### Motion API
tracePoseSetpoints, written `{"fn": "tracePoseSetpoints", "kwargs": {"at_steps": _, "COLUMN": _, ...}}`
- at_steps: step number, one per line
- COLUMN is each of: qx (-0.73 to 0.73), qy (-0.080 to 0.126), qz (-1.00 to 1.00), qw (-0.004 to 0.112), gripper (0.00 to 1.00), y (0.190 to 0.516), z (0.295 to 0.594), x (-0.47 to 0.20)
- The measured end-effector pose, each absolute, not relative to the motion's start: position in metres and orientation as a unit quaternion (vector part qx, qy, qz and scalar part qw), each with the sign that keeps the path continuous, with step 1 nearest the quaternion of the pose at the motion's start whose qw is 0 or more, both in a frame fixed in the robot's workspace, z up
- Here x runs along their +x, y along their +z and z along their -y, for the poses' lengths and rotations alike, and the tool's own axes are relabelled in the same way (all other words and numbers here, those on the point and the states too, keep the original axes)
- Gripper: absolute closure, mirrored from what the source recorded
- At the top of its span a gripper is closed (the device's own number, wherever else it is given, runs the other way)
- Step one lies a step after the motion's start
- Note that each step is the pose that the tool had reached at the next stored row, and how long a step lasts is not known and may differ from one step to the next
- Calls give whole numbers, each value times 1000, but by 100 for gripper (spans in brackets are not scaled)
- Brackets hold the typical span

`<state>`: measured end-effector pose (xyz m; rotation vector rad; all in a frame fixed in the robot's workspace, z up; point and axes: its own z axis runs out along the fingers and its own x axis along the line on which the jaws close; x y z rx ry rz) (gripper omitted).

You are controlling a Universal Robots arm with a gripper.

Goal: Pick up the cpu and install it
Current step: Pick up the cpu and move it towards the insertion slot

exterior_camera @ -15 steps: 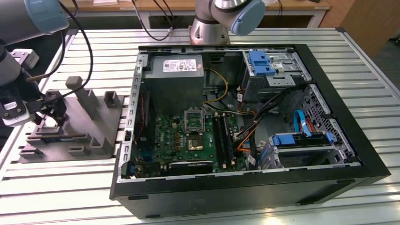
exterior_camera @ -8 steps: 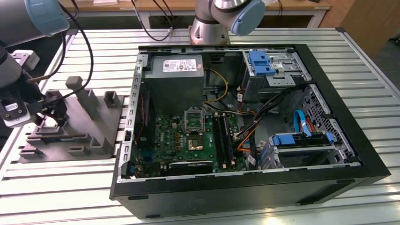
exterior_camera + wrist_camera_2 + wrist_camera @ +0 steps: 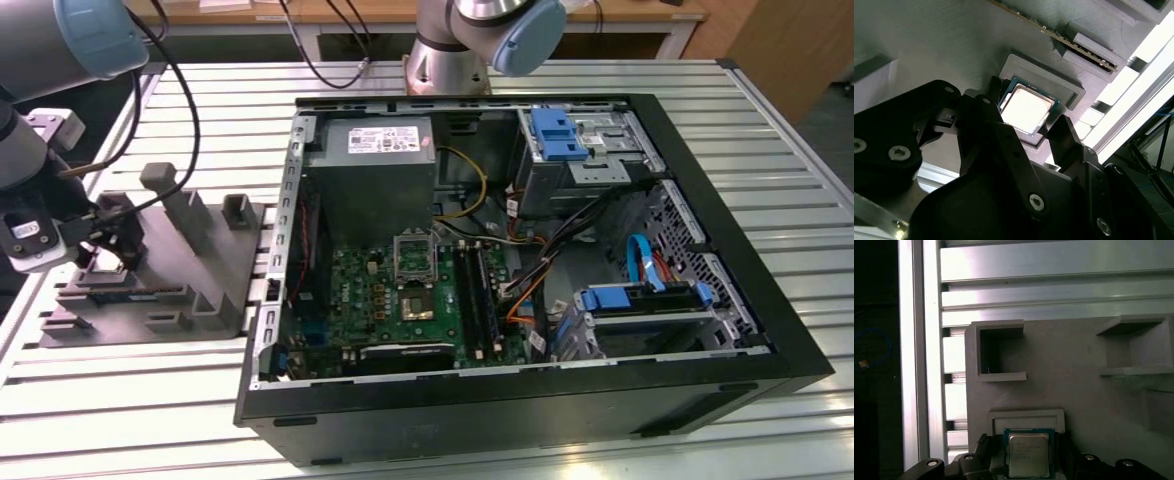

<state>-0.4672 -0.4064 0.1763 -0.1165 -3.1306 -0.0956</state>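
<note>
The cpu (image 3: 1028, 454), a small flat square with a pale metal top and a green edge, lies in a shallow pocket of the grey moulded tray (image 3: 1064, 370). In the second wrist view the cpu (image 3: 1027, 107) sits between my black fingers (image 3: 986, 120), which stand apart without pressing on it. My gripper (image 3: 1029, 460) is open around the cpu while the cpu rests low in its pocket. The exterior view places my gripper (image 3: 114, 250) down at the tray (image 3: 200, 270), on that view's left.
An open computer case (image 3: 534, 400) lies to the exterior view's right of the tray, with a green motherboard (image 3: 387, 300) and a metal-framed socket (image 3: 414, 258) inside. Cables, drive cages and a grey power supply (image 3: 380, 170) crowd the case. Upright tray posts (image 3: 160, 185) stand beside my gripper.
</note>
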Motion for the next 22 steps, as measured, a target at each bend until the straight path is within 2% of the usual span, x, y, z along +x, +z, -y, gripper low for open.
{"fn": "tracePoseSetpoints", "kwargs": {"at_steps": 9, "qx": -37, "qy": -31, "qz": 999, "qw": 4, "gripper": 37, "y": 176, "z": 406, "x": -466}}
{"fn": "tracePoseSetpoints", "kwargs": {"at_steps": 10, "qx": -37, "qy": -31, "qz": 999, "qw": 4, "gripper": 44, "y": 176, "z": 406, "x": -466}}
{"fn": "tracePoseSetpoints", "kwargs": {"at_steps": 22, "qx": -37, "qy": -30, "qz": 999, "qw": 4, "gripper": 44, "y": 178, "z": 406, "x": -466}}
